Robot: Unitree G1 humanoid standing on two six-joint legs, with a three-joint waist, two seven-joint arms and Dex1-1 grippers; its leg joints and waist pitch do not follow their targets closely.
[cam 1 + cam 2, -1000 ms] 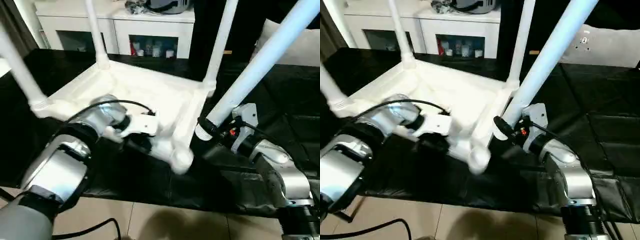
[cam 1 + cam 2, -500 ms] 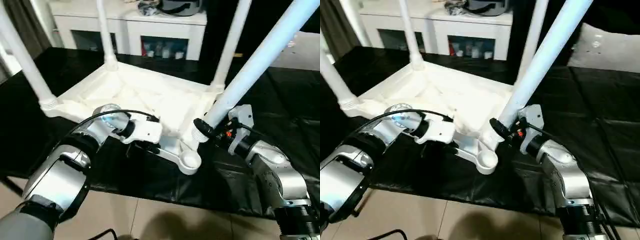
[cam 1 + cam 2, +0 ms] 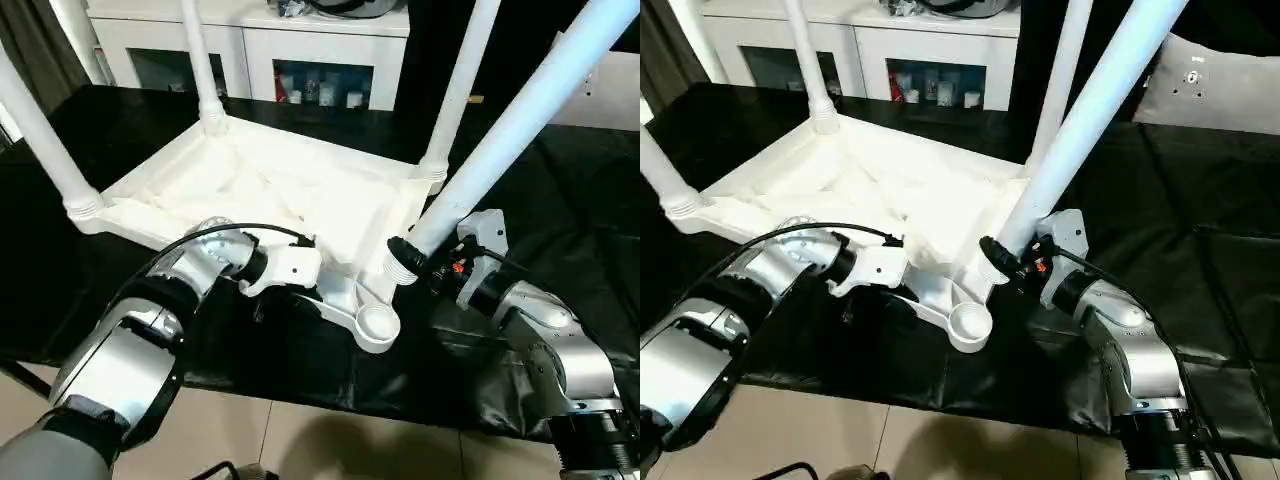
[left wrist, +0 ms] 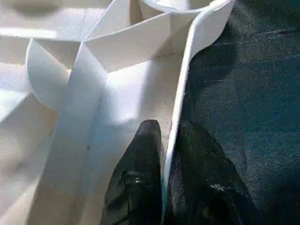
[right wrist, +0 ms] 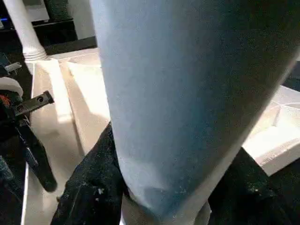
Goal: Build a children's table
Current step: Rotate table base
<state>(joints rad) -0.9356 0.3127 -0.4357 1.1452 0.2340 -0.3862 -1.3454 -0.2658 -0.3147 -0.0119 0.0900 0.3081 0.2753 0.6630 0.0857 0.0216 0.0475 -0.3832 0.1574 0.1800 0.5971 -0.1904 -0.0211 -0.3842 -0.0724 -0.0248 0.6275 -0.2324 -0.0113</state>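
Children's table (image 3: 270,190) lies upside down on the black mat (image 3: 590,230), left claw (image 4: 164,187) pinching its near rim to steady it (three legs seated) while right claw (image 3: 405,262) grips fourth leg (image 3: 510,125) beside empty near-corner socket (image 3: 377,325)

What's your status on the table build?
Left gripper clamps tabletop rim. Right gripper holds fourth leg beside empty socket. Nothing blocking.

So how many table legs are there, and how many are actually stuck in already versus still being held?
Legs standing in corner sockets: 3
Legs held by the right gripper: 1
Empty sockets: 1
Total legs: 4
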